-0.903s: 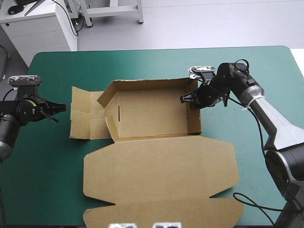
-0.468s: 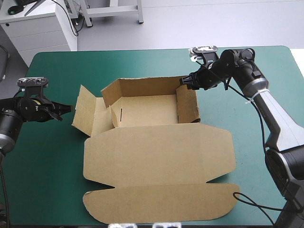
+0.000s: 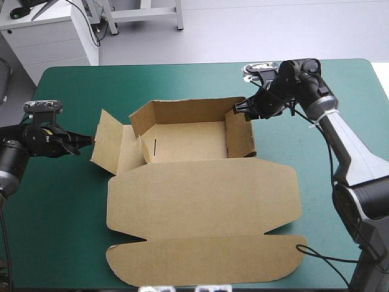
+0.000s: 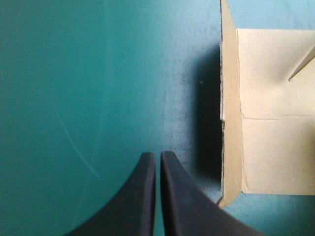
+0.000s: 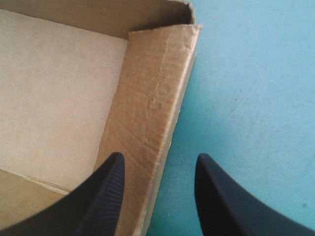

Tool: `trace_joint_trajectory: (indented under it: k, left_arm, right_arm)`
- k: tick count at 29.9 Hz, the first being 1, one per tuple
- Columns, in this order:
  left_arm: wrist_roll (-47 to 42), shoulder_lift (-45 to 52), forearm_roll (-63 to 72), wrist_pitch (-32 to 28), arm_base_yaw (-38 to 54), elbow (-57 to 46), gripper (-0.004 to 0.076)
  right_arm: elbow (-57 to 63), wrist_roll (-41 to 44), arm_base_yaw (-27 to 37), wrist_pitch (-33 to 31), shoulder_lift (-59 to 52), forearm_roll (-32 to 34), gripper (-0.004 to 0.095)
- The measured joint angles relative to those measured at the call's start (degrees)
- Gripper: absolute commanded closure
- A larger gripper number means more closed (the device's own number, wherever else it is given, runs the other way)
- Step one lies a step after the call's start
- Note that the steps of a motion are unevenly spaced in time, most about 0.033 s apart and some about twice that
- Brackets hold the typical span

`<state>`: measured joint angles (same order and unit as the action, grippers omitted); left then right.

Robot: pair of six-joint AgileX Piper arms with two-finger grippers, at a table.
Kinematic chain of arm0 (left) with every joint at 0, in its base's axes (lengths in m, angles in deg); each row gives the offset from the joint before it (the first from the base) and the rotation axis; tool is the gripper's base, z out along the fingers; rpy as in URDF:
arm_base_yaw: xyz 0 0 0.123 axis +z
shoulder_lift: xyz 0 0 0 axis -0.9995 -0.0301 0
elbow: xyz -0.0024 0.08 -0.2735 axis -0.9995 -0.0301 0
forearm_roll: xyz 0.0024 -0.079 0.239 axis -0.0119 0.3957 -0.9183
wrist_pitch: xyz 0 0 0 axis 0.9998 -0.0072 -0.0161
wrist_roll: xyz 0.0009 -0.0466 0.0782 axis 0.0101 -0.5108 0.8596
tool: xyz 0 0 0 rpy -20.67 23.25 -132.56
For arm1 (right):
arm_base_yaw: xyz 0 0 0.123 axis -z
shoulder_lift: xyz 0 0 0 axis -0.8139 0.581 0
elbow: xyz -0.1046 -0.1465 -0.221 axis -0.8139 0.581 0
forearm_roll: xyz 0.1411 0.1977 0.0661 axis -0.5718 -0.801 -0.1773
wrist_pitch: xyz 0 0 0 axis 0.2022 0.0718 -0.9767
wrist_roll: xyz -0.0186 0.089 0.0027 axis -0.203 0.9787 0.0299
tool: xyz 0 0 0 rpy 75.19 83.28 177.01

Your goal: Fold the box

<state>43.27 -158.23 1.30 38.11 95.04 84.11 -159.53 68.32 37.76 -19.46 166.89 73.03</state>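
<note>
Box (image 3: 200,207) lying centre frame: tray walls standing upper centre, lid spreading flat toward bottom, left flap (image 3: 110,143) leaning outward. Right gripper (image 3: 240,111) straddling right wall (image 5: 152,98), fingers wide apart, gripping nothing. Left gripper (image 3: 89,140) sitting mid-left, just beside flap, fingers pressed together, empty. Teal-green cover (image 3: 67,231) underlying all.

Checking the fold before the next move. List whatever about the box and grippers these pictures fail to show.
1. Right wrist view: the right gripper stands open astride the box's right wall; its fingers hide whether either touches it.
2. Left wrist view: only the left flap shows; the picture's edge cuts off the rest.
3. High view: that gripper covers the wall's far corner.
</note>
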Motion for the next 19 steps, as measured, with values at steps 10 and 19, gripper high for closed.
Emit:
trace_joint_trajectory:
  k: [10, 19]
  left_arm:
    - [0.1, 0.0, 2.06, 0.26, 0.0, 0.0, 0.0715]
    - [-0.37, 0.0, 5.72, -1.24, 2.22, 0.0, 0.0715]
  right_arm:
    - [0.0, -2.27, 0.0, 0.85, 8.03, -2.88, 0.0635]
    - [-0.06, -2.34, 0.0, 1.31, 9.87, -3.63, 0.0918]
